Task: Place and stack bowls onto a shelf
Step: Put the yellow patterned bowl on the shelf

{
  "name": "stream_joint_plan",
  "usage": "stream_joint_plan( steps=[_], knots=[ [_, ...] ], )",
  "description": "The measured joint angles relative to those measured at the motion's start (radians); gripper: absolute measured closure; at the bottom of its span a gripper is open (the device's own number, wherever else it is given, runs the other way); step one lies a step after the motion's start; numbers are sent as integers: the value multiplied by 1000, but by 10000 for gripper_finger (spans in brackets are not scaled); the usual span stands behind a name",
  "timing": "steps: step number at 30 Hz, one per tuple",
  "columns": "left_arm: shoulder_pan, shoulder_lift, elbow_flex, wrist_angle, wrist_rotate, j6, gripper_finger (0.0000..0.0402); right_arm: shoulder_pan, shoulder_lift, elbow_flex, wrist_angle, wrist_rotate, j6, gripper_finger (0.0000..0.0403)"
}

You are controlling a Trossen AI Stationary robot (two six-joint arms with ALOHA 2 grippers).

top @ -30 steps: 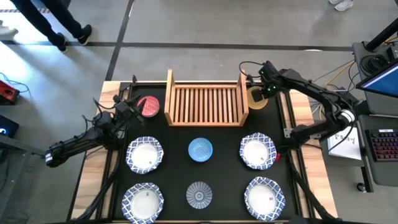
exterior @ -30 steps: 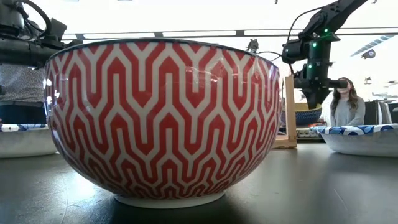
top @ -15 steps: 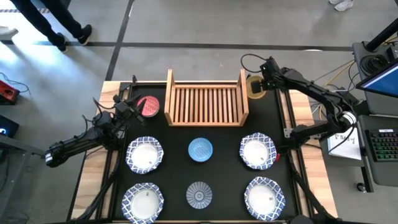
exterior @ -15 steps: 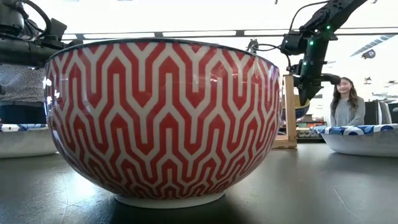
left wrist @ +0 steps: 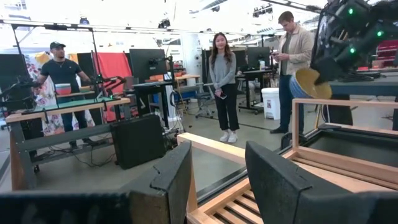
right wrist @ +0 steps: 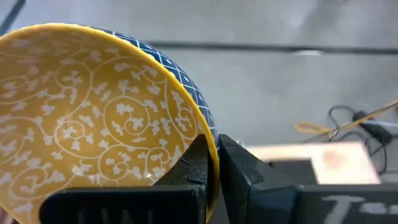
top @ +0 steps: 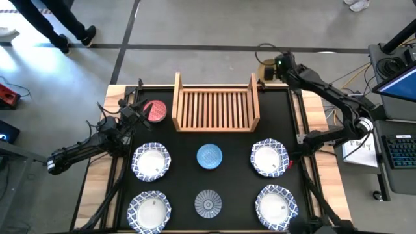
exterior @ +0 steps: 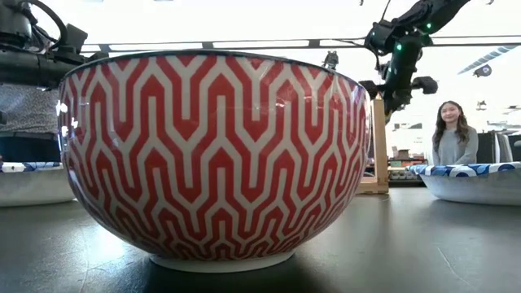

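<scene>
Right claw (right wrist: 212,163) pinched shut on the rim of the yellow bowl (right wrist: 93,112), one finger inside, one on the blue-checked outer wall; bowl lifted clear of the bench (top: 237,156), hanging at about one o'clock off the shelf's (top: 216,107) far right corner in the high view. Glazed, stiff, probably ceramic: slippery under hard pads, likely to chip or crack if knocked on an upright board. Held by a single edge point, so apt to swing or tilt; steadier if carried slowly and lowered level.

Left claw (left wrist: 214,177) parked, fingers spread apart and holding nothing, at about nine o'clock from the shelf, just beside the red bowl (top: 155,110).

Nearest the front edge: two white bowls with blue rims (top: 149,209) at seven and five o'clock, grey-blue bowl (top: 208,203) between. Next row: two more white ones, light blue bowl (top: 209,156) at centre. Beyond, the shelf with bare slats, nothing placed yet. Larger white bowls probably heavier; rim again the only easy hold, best taken at the side nearest the arm.
</scene>
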Motion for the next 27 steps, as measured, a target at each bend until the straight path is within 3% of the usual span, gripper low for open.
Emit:
stream_joint_plan(
  steps=[3, 6, 16, 27],
  knots=[
    [0, 0, 0, 0, 0, 0, 267, 17, -2, 54, 17, 41, -4, 390],
    [0, 0, 0, 0, 0, 0, 267, 53, -1, 109, 25, 4, -33, 390],
    [0, 0, 0, 0, 0, 0, 267, 210, 2, 169, 38, -362, -75, 390],
    [0, 0, 0, 0, 0, 0, 267, 392, 88, 150, -14, -400, -66, 390]
  ],
)
